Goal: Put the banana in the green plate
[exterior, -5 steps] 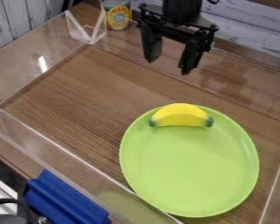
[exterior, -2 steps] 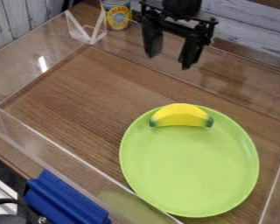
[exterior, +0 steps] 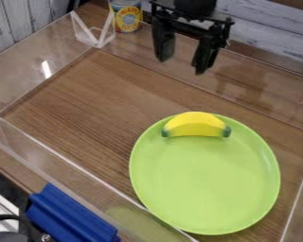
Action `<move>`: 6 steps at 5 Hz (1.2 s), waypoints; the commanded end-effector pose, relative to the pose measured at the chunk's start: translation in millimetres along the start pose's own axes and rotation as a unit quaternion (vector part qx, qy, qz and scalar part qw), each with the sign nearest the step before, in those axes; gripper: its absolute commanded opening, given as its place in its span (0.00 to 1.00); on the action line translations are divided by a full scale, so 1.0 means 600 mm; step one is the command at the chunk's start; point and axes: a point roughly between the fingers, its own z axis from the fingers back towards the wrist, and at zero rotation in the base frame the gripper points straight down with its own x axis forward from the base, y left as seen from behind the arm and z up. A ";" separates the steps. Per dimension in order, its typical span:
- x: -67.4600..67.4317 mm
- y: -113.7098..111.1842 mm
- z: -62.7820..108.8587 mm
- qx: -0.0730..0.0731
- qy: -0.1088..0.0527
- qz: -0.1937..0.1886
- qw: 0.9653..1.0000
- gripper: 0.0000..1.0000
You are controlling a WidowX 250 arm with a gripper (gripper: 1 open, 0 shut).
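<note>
The small yellow banana (exterior: 196,124) lies inside the lime-green plate (exterior: 204,184), near the plate's far rim. The plate rests on the wooden table at the lower right. My black gripper (exterior: 184,55) hangs well above and behind the plate, toward the top centre, pointing down. Its fingers are spread apart and hold nothing.
A yellow-labelled can (exterior: 126,16) stands at the back left. Beside it leans a clear triangular stand (exterior: 91,33). Clear plastic walls (exterior: 27,142) border the table on the left and front. A blue object (exterior: 68,219) lies at the bottom left outside the wall.
The gripper has risen slightly toward the back since the earliest frame. The banana and the plate have not moved.
</note>
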 end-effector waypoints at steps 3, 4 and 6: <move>0.006 0.002 0.031 -0.005 -0.031 -0.002 1.000 1.00; 0.004 0.002 0.032 -0.007 -0.029 -0.003 1.000 1.00; 0.002 0.001 0.035 -0.011 -0.028 -0.004 1.000 1.00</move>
